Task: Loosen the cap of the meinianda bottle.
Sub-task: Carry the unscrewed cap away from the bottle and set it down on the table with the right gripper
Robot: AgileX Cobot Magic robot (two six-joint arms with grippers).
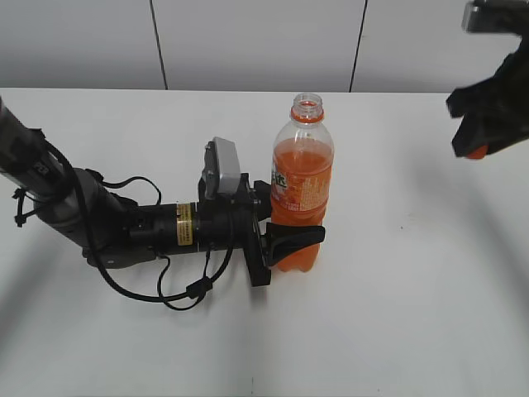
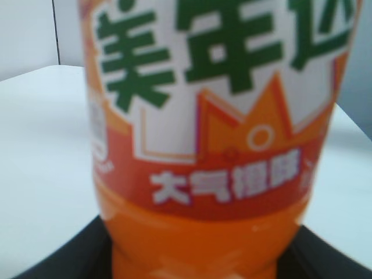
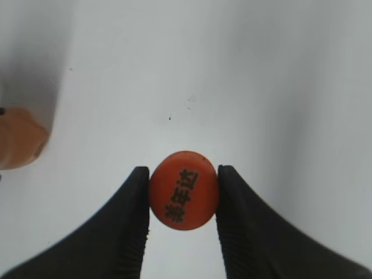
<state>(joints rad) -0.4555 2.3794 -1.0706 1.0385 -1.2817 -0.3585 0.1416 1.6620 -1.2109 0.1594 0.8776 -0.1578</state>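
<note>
The meinianda bottle (image 1: 301, 186) stands upright mid-table with its mouth open and no cap on it. My left gripper (image 1: 291, 240) is shut on its lower body; the left wrist view shows the label and orange drink (image 2: 215, 174) filling the frame between my black jaws. My right gripper (image 1: 478, 141) is high at the right edge, far from the bottle, shut on the orange cap (image 3: 183, 190), whose top bears dark characters. The cap also shows as an orange spot in the exterior view (image 1: 477, 152).
The white table (image 1: 397, 314) spreads around the bottle. My left arm and its cables (image 1: 132, 227) lie across the left of the table. A blurred orange shape (image 3: 20, 136) sits at the left edge of the right wrist view.
</note>
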